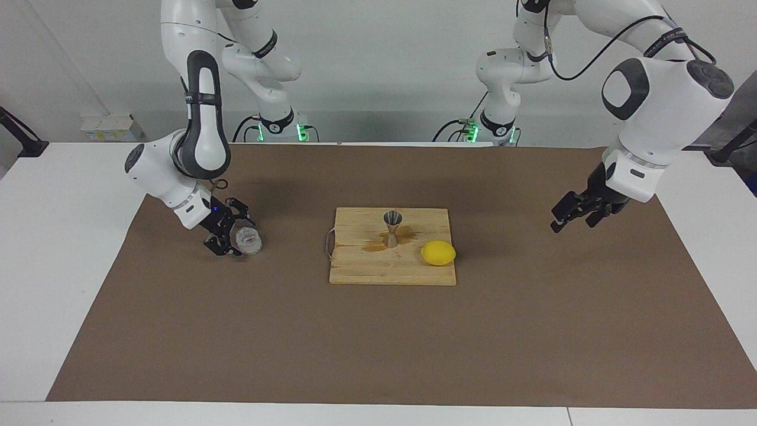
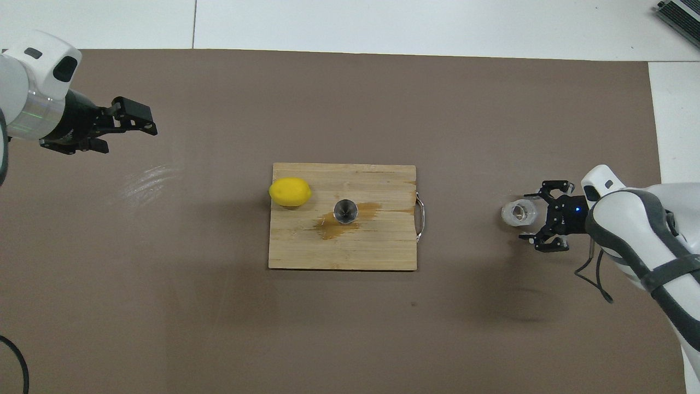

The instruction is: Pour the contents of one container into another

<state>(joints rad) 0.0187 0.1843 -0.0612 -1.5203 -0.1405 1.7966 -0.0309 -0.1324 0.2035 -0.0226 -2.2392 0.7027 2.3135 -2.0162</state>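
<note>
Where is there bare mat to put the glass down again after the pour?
Bare mat lies between the glass cup and the cutting board, and between the board and the waiting left gripper. The board is crowded: jigger, a wet stain and the lemon. The open right gripper hugs the cup.

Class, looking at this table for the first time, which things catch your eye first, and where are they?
A yellow lemon lies on the wooden cutting board at mid-table, beside a steel jigger standing in a brown stain. Toward the right arm's end, the right end effector, open, reaches a clear glass cup on the brown mat.
</note>
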